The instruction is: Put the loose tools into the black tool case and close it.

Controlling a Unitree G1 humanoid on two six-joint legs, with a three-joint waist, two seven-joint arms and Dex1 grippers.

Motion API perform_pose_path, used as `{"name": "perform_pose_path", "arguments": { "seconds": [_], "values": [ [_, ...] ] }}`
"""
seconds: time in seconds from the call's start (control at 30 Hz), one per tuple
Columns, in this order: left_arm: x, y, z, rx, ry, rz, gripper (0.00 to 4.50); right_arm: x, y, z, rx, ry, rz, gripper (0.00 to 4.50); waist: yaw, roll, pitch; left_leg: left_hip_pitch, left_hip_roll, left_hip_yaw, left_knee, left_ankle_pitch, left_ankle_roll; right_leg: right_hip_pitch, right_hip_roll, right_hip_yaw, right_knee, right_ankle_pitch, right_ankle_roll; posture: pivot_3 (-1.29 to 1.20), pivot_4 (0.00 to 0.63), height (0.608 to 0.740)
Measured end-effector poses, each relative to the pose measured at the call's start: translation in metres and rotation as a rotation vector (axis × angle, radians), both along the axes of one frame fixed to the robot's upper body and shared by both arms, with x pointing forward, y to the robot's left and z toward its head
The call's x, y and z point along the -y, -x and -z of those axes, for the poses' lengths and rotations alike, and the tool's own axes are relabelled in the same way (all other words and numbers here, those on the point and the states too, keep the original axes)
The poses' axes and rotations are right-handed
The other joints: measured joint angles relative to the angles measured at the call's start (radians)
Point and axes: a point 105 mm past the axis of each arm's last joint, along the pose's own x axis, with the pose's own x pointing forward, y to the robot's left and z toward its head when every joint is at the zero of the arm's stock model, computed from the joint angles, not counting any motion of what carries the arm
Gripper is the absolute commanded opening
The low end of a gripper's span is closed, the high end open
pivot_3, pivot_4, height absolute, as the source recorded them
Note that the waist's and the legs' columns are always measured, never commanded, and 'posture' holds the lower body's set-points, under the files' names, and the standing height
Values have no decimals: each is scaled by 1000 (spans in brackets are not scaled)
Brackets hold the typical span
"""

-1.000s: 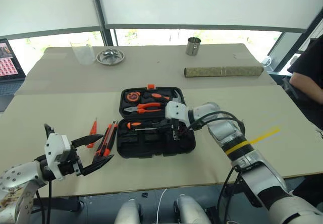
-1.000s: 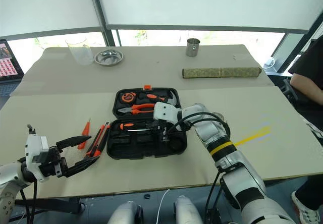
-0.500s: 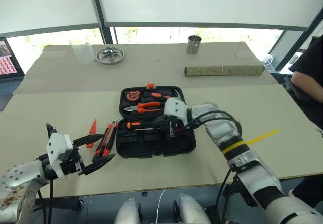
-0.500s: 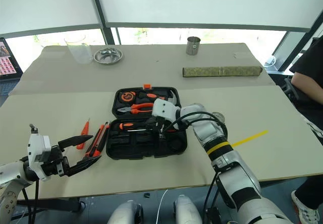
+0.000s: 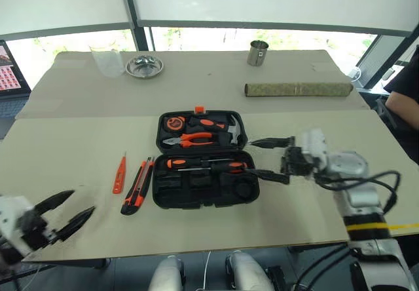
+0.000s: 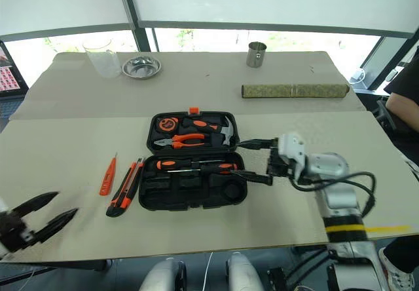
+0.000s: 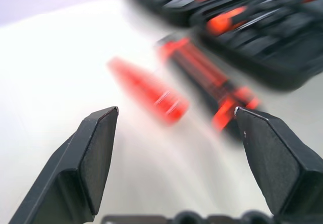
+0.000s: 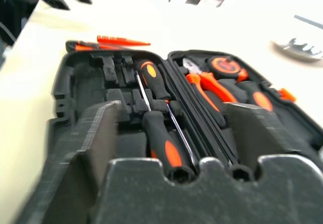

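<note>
Right tool [image 6: 255,160] now clear of black tool case [image 6: 193,161], open.

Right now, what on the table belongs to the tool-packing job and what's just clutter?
Job items:
black tool case, open
two screwdrivers, already in the case
tester screwdriver, loose on the table
utility knife, loose beside the case

Just lying about:
metal cup
metal dish
clear plastic cup
rolled mat

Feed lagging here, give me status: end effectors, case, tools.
Both end effectors, left and right, open, empty. Black tool case open, two screwdrivers seated. Tester screwdriver and utility knife loose beside case. Nothing blocking.
</note>
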Motion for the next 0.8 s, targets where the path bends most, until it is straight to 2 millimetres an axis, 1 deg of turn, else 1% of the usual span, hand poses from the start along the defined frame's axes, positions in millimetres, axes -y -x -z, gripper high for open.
{"name": "perform_pose_path", "arguments": {
  "seconds": [0.07,0.13,0.17,0.3,0.37,0.43,0.47,0.5,0.57,0.63,0.7,0.77,0.8],
  "values": [
    [-17,18,7,-37,2,-99,4490,13,14,11,-54,6,-2,4488,2,0,0,0,0,1,0,0,0,1,0,0,0,0,1,0,150,740],
    [-21,23,9,-51,0,-129,4490,17,20,12,-83,-16,-4,4488,7,0,0,1,-1,2,0,1,-1,1,0,0,0,1,1,0,150,740],
    [-21,22,8,-49,-2,-142,4490,17,23,10,-75,-23,-6,4488,11,0,0,1,-1,3,0,2,-1,1,0,0,0,1,1,0,150,740],
    [-14,1,-3,-72,49,-210,4490,14,32,7,-49,-53,-7,4488,22,-3,1,2,0,5,0,4,-2,2,2,0,1,1,1,0,150,740],
    [1,-24,-18,-72,78,-179,4490,10,35,1,-23,-55,-11,4488,27,-3,1,3,-1,6,0,5,-2,2,1,0,1,1,2,0,150,740],
    [17,-43,-29,-96,88,-149,4490,5,37,-7,15,-53,-30,4488,30,-3,1,3,-1,6,0,6,-3,2,2,1,2,2,2,0,150,740],
    [23,-52,-32,-107,92,-146,4490,3,38,-10,24,-54,-32,4488,30,-3,1,3,-1,5,0,6,-3,2,2,1,2,2,2,0,150,740],
    [34,-66,-34,-129,101,-139,4490,2,38,-12,30,-61,-34,4488,32,-3,1,3,-2,4,0,6,-3,3,2,1,2,3,3,0,150,740],
    [55,-85,-37,-154,118,-113,4490,-5,39,-18,44,-70,-55,4488,31,-3,1,2,-2,0,0,6,-4,2,2,1,2,5,3,0,150,740],
    [66,-97,-35,-199,124,-115,4490,-8,39,-22,55,-74,-59,4488,27,-3,1,1,-3,-1,0,6,-4,0,2,2,2,5,3,0,150,740],
    [74,-106,-31,-240,114,-124,4490,-9,37,-23,52,-81,-49,4488,23,-3,1,0,-3,-1,0,6,-4,0,2,2,2,5,3,0,150,740],
    [85,-116,-22,-283,99,-118,4490,-12,37,-24,51,-89,-46,4488,25,-3,1,0,-4,-2,0,6,-4,0,2,2,2,5,3,0,150,740],
    [90,-118,-14,-313,83,-114,4490,-14,37,-24,51,-92,-47,4488,26,-3,1,0,-3,-2,0,6,-4,0,2,2,2,5,3,0,150,740]
  ]
}}
